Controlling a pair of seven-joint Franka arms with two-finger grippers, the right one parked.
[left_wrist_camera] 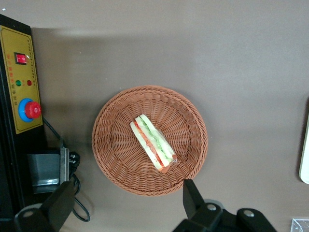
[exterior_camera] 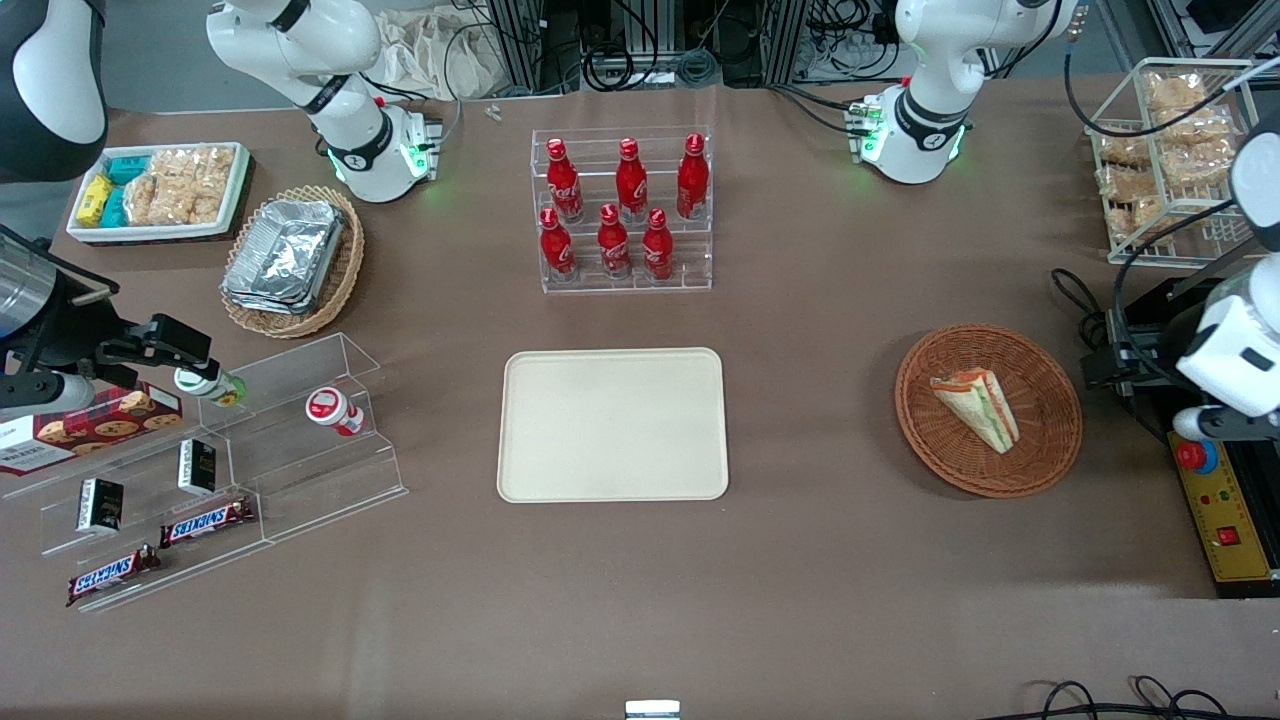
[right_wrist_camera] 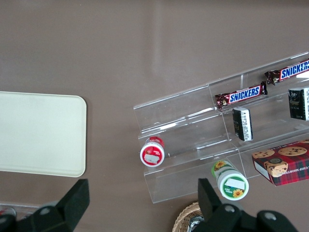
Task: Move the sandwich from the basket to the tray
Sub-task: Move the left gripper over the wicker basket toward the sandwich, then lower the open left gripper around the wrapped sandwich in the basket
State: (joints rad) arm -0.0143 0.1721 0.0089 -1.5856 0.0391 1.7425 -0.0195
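Observation:
The sandwich (exterior_camera: 978, 405) (left_wrist_camera: 152, 142), a white-bread wedge with green and orange-red layers in clear wrap, lies flat in the round reddish-brown basket (exterior_camera: 1040, 470) (left_wrist_camera: 116, 164). My left gripper (left_wrist_camera: 126, 205) hangs high above the table by the basket's rim, toward the working arm's end, open with its fingers (left_wrist_camera: 193, 195) wide apart and nothing between them. The cream tray (exterior_camera: 612, 425) (left_wrist_camera: 305, 159) lies bare at the table's middle, well apart from the basket.
A yellow control box with a red button (exterior_camera: 1225, 520) (left_wrist_camera: 21, 92) and cables lie beside the basket. A rack of red bottles (exterior_camera: 625, 210) stands farther from the camera than the tray. A wire snack rack (exterior_camera: 1170, 150), clear shelves (exterior_camera: 200, 470) and a foil-filled basket (exterior_camera: 290, 260) stand elsewhere.

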